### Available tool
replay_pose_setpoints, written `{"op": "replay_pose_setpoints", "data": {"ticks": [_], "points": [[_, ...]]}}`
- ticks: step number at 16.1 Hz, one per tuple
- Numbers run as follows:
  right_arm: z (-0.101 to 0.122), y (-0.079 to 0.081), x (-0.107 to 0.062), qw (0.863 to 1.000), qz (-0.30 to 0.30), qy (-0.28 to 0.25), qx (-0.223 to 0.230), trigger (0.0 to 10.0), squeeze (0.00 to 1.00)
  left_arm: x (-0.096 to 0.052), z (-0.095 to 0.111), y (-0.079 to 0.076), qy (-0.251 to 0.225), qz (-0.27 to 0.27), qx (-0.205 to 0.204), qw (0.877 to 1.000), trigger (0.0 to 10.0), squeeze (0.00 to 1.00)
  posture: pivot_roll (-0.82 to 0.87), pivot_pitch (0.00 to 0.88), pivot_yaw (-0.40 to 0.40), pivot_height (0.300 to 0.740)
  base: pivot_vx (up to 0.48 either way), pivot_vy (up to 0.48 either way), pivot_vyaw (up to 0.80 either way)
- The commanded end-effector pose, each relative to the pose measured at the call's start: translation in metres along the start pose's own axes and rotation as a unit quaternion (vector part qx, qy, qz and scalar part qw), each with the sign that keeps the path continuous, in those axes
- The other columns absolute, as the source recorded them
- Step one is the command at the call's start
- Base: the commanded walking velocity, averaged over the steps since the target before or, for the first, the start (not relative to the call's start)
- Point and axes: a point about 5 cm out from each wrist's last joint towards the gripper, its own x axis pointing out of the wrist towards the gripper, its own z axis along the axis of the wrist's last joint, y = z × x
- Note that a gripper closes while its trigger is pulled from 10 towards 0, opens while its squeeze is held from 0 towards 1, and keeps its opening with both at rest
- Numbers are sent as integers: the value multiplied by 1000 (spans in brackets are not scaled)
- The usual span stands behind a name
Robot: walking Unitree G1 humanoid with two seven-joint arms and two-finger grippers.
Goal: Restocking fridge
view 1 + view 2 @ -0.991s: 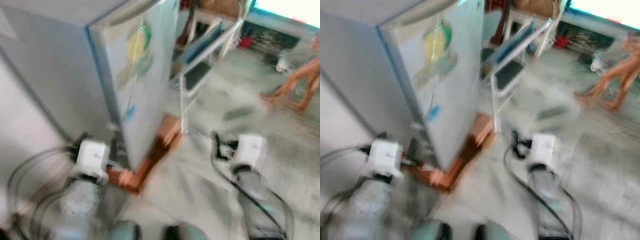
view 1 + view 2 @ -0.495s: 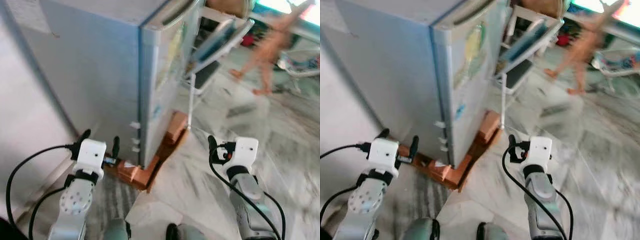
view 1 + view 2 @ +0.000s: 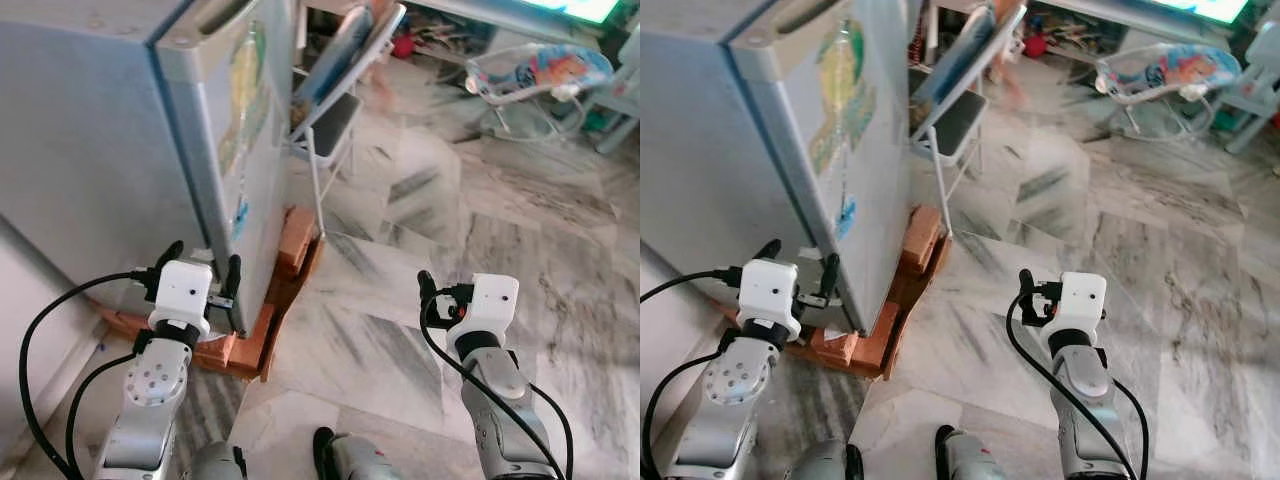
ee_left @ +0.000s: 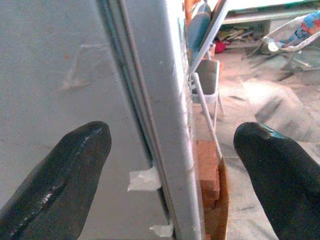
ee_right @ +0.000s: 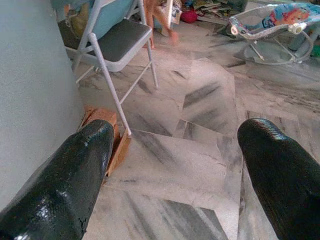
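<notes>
The robot stood at the corner of the closed fridge (image 3: 200, 130), which sat raised on bricks (image 3: 295, 240). Its left gripper (image 3: 200, 285) hung, fingers apart and empty, just beside the door's edge; its right gripper (image 3: 450, 300), fingers likewise spread, hovered over the marble floor (image 3: 480, 230). Getting the door open likely meant squaring up to its front first. One fridge, one folding chair (image 3: 955, 100), one baby bouncer (image 3: 530, 75); no groceries seen.

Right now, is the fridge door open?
No, the fridge door sits shut against the body, with the left gripper near its lower edge.
</notes>
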Motion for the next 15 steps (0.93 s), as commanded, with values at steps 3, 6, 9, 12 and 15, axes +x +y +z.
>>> {"op": "replay_pose_setpoints", "data": {"ticks": [3,6,9,12,15], "points": [[0,-2,-3,1000,-3,-1,2,10000,0,-2,-4,-7,6,-21,-16,1000,10000,0,137,128,-101,740,0,0,-800],[0,-1,-3,1000,6,0,5,10000,0,-2,-6,-8,8,-16,-19,1000,10000,0,137,129,-102,740,0,0,-800],[0,2,-5,1000,16,-2,11,10000,0,-1,-5,-8,6,-10,-13,1000,10000,0,136,131,-102,740,0,82,0],[-6,4,-11,1000,18,18,15,10000,0,1,-3,-9,-1,-20,-20,1000,10000,0,133,135,-105,740,0,0,0],[-23,-5,-23,997,9,71,-22,10000,0,9,3,-17,-11,-61,-47,997,10000,0,130,141,-112,740,0,0,-667]]}}
